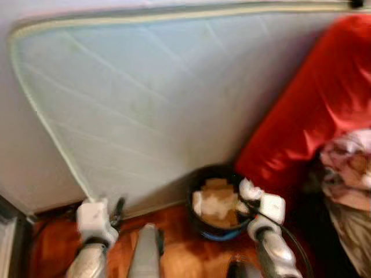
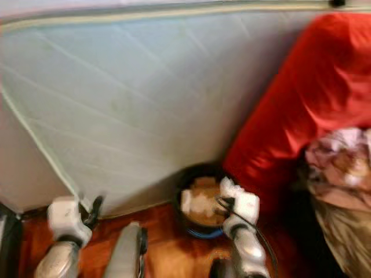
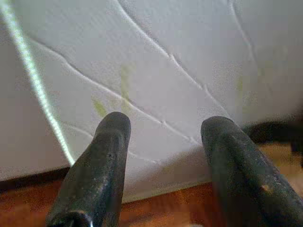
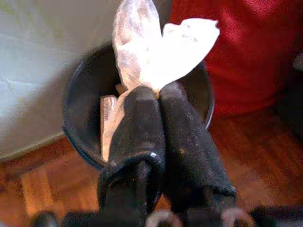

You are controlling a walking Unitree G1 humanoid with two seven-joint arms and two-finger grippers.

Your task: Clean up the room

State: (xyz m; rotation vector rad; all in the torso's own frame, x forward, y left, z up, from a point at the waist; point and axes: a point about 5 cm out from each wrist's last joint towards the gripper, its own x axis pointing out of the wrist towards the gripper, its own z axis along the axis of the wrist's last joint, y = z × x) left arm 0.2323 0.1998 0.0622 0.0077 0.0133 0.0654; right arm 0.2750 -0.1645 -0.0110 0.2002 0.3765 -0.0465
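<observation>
The right pincer (image 4: 158, 94) pinches a crumpled white tissue (image 4: 156, 47) above the black bin (image 4: 80, 118) (already holding rubbish). The left pincer (image 3: 163, 137) hangs spread before the mattress (image 1: 151, 98).

Both eye views are blurry, so small things are hard to make out. The mattress (image 1: 151, 98) leans on the wall, and its right side is hidden behind the red cushion (image 1: 313, 110). The cushion is cut off at the picture's 3 o'clock edge. The pile of cloth (image 1: 348, 174) at 4 o'clock is too smeared to tell what it is. Brown and white stuff fills the dark bin (image 1: 200, 223), but it is too fuzzy to name. In the right wrist view, the right gripper (image 4: 158, 94) and the white tissue (image 4: 156, 52) hide much of the bin's inside. The arms are cut off at 6 o'clock.
</observation>
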